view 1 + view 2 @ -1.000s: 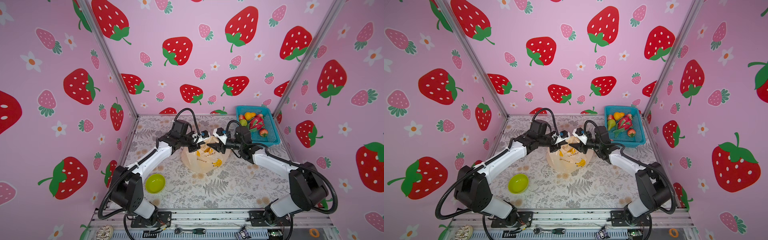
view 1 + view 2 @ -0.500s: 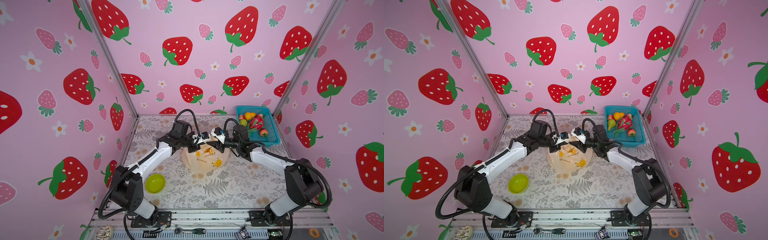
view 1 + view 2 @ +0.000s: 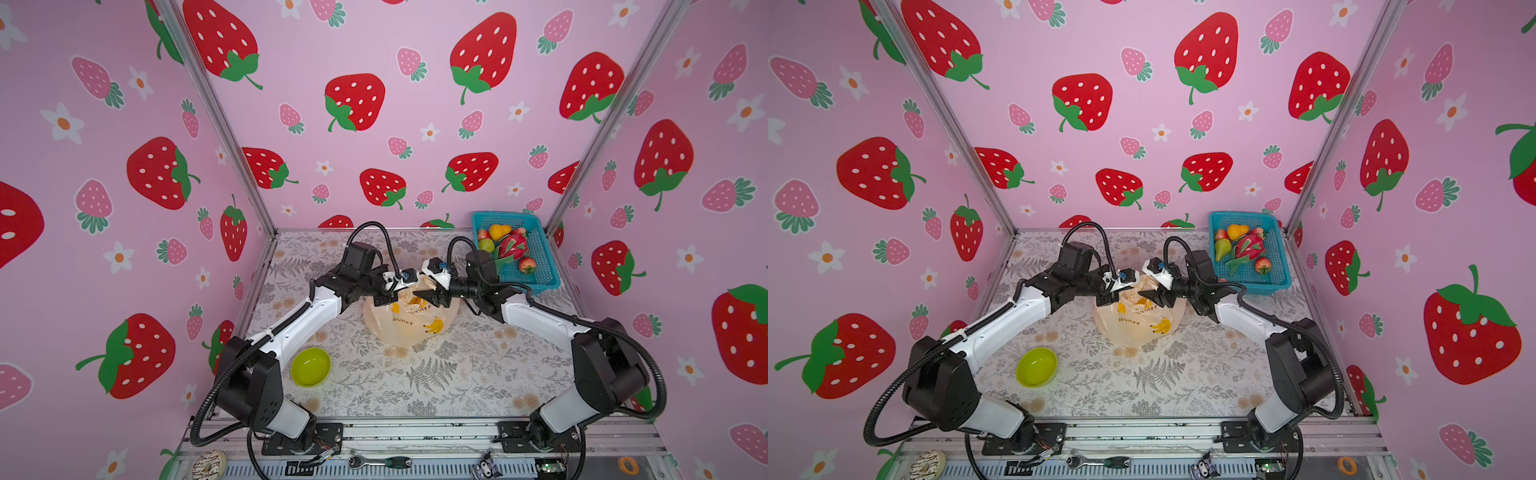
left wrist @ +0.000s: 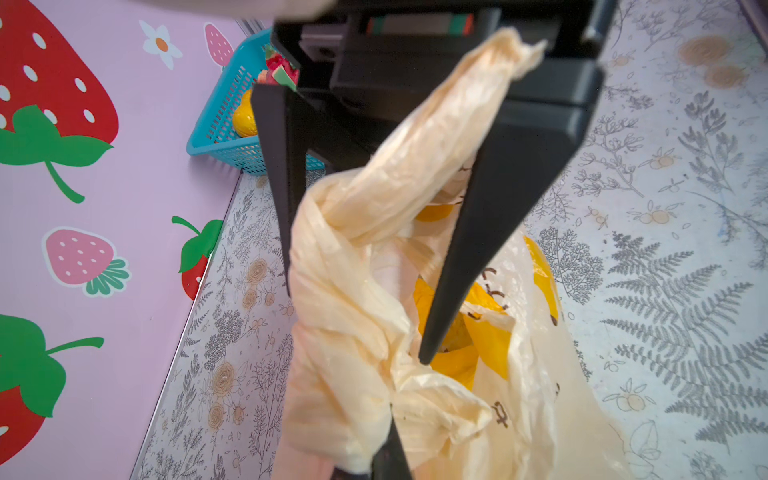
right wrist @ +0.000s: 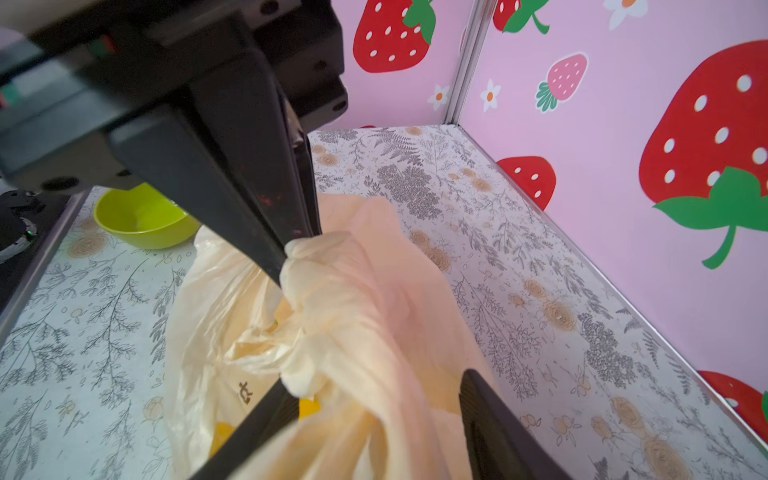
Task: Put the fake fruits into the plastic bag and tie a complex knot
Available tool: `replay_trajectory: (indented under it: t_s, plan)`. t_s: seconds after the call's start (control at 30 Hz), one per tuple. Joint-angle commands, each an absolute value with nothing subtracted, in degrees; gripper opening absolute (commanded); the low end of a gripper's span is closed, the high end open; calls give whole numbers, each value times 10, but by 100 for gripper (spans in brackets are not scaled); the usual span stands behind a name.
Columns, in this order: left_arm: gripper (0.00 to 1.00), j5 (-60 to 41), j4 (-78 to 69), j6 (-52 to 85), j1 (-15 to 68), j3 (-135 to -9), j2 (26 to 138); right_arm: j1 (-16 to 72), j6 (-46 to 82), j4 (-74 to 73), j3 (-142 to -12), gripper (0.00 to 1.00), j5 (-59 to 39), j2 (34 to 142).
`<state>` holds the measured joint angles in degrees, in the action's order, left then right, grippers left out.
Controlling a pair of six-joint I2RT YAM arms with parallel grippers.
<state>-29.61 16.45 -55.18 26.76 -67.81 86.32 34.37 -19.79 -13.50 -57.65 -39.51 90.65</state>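
The plastic bag (image 3: 409,324) (image 3: 1138,324) stands mid-table, pale peach with yellow banana prints. At its top my left gripper (image 3: 385,298) (image 4: 390,419) is shut on a twisted handle (image 5: 299,249). Facing it, my right gripper (image 3: 422,297) (image 5: 370,424) stands open, and the other handle (image 4: 436,124) runs loosely between its fingers (image 5: 486,415). Yellow shows inside the bag's mouth (image 4: 453,336); I cannot tell whether it is fruit or print. Other fake fruits lie in the basket: an orange pear (image 3: 498,230), a green pear (image 3: 486,246), a dragon fruit (image 3: 513,245) and a red apple (image 3: 527,264).
The teal mesh basket (image 3: 544,282) (image 3: 1273,278) stands at the back right corner, close behind my right arm. A lime-green bowl (image 3: 310,366) (image 3: 1037,366) sits front left beside my left arm. Strawberry-print walls close three sides.
My right gripper has shifted slightly left toward the left gripper and its jaws have spread wider round the handle. The left gripper stays shut in place.
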Motion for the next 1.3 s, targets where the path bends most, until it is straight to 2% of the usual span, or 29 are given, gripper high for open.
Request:
replay_trajectory:
  t_s: [0.0,0.27,0.4,0.6,0.77,0.9,1.0,1.03,1.07,1.17,1.27]
  plan:
    - [0,-315,158,-596,270,-672,852,341,-253,-92,-607,65,-416,911]
    - [0,-319,157,-631,271,-664,852,340,-281,-92,-627,62,-415,928]
    - [0,-320,152,-632,271,-664,852,342,-296,-73,-649,61,-445,948]
    - [0,-311,153,-633,271,-664,852,346,-302,-67,-653,52,-470,962]
    - [0,-295,147,-622,271,-665,853,352,-296,-74,-645,38,-479,966]
    - [0,-286,132,-604,271,-662,852,359,-271,-101,-633,17,-477,965]
    - [1,-279,125,-588,271,-658,848,359,-245,-135,-616,5,-468,954]
    - [3,-276,124,-581,271,-656,845,359,-237,-147,-610,2,-461,948]
    - [13,-271,124,-572,271,-653,843,359,-229,-161,-602,0,-454,941]
    - [31,-260,127,-543,271,-646,834,358,-207,-199,-578,0,-426,918]
    - [44,-250,152,-502,265,-655,827,359,-200,-217,-562,0,-405,899]
